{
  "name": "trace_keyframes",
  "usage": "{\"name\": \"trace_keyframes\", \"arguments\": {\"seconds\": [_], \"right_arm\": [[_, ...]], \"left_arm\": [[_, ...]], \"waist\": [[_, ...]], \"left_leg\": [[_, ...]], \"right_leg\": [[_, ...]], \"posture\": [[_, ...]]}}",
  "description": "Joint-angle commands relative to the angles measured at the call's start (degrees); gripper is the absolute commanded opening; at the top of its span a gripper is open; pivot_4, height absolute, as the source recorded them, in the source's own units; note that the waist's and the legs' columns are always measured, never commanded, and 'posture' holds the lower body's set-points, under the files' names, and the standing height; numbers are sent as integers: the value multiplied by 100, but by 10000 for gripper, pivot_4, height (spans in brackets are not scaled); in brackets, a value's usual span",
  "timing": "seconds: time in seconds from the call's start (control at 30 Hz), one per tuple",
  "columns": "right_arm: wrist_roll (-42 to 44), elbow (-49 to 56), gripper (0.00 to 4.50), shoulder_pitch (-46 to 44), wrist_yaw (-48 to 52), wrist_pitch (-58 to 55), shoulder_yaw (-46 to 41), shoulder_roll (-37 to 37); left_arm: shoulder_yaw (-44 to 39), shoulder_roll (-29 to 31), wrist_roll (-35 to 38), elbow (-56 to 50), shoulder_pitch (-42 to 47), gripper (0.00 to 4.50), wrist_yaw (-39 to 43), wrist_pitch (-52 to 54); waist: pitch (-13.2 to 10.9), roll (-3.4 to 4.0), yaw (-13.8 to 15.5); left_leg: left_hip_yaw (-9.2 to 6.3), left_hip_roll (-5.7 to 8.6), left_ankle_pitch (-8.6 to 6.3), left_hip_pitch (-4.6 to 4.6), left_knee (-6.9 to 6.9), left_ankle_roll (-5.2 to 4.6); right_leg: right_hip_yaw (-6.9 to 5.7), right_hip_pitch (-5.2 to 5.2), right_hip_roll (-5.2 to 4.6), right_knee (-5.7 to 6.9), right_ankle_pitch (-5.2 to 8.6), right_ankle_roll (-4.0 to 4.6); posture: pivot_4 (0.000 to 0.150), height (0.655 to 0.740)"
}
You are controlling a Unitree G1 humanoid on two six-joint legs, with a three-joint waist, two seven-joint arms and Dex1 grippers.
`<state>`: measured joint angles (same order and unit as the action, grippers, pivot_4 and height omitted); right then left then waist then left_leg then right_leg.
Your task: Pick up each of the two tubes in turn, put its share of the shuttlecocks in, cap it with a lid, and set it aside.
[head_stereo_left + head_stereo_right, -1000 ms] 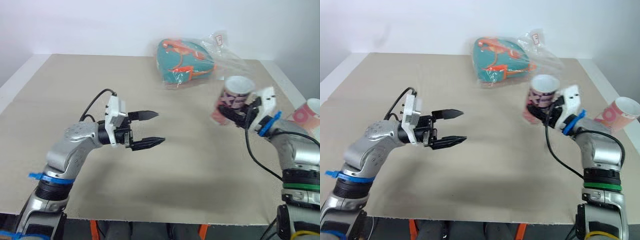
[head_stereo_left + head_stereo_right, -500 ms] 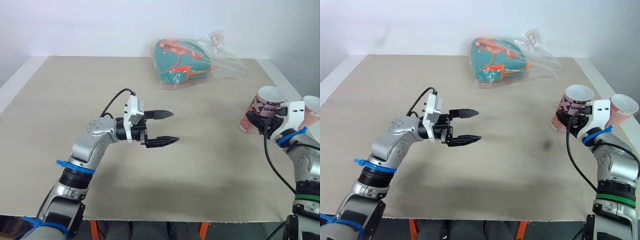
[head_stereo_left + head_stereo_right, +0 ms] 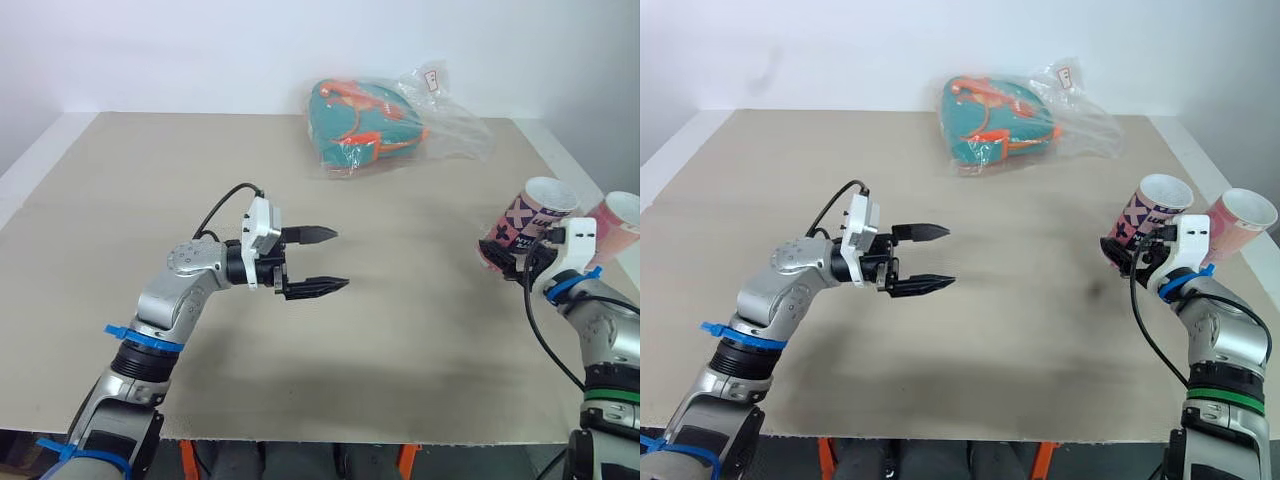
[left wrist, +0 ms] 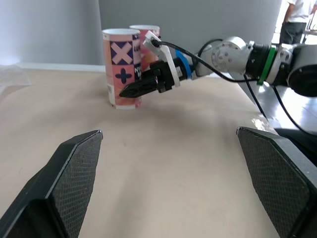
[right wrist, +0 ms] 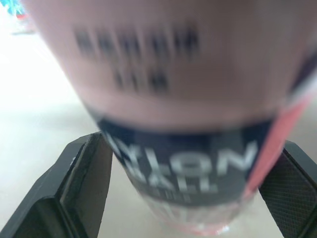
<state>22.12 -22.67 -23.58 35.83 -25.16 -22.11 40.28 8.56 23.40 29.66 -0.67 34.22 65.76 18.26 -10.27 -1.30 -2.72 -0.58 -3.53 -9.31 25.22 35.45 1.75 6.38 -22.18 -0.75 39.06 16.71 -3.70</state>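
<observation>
— What is the biggest thing here?
— One beige desk (image 3: 400,340), with a white wall (image 3: 200,50) behind its far edge. Near that edge lies one plastic bag (image 3: 365,125), teal and orange inside.
— And the tubes?
— Two, close together at the right edge: the patterned tube (image 3: 528,222) and the pink tube (image 3: 615,222). The right pincer (image 3: 500,262) is clamped on the patterned tube. The left pincer (image 3: 342,259) is over the desk's middle, fingers apart.
</observation>
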Motion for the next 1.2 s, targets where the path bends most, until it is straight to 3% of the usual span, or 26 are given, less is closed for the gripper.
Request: {"name": "trace_keyframes", "arguments": {"seconds": [0.03, 0.3, 0.43, 0.6, 0.77, 0.93, 1.2], "right_arm": [[-86, 319, 44608, 182, 160, 3, 64, 236], [26, 799, 44608, 969, 1047, -385, 200, 828], [289, 1465, 44608, 1460, 1679, -638, 160, 1120], [950, 2939, 44608, 1394, 1808, -1061, 321, 838], [1265, 3864, 44608, 894, 1592, -1303, 1243, 3], [1077, 3771, 44608, 512, 1668, -1233, 2152, -555], [656, 2931, 44608, 115, 1696, -856, 2677, -1003]], "left_arm": [[-101, 41, 13, -160, 4, 45000, 87, -94], [-69, 70, -46, -190, -93, 45000, 102, -50], [-157, 398, -81, -412, -388, 45000, -36, 246], [-357, 986, -108, -861, -1270, 45000, -343, 647], [-1081, 1150, 204, -1420, -2268, 45000, -1286, 1407], [-1812, 813, 310, -1958, -2908, 45000, -2352, 1516], [-1966, 381, 334, -2164, -3326, 45000, -2844, 1248]], "waist": [[0, 0, 0], [0, 5, 9], [1, 6, -17], [5, 18, -95], [-2, 4, -137], [-4, -5, 6], [-3, -10, 19]], "left_leg": [[0, 0, 0, 0, 0, 0], [0, 2, 0, 0, 0, 0], [-1, 1, 0, -2, 0, -1], [-1, -4, 0, -12, -1, -1], [-16, -15, 3, -14, 1, -1], [-10, -8, 5, -4, 4, 2], [-7, -5, 5, -4, 3, 3]], "right_leg": [[0, 0, 0, 0, 0, 0], [0, 0, -1, 0, 2, -2], [0, 2, 0, 0, 3, -3], [6, 1, 5, 3, 3, -3], [0, 5, 16, 3, 13, -24], [-2, 4, 3, -1, 12, -23], [-3, 0, 0, -1, -3, 5]], "posture": [[1500, 7400], [1500, 7400], [1500, 7400], [1500, 7400], [1500, 7400], [1500, 7400], [1500, 7400]]}}
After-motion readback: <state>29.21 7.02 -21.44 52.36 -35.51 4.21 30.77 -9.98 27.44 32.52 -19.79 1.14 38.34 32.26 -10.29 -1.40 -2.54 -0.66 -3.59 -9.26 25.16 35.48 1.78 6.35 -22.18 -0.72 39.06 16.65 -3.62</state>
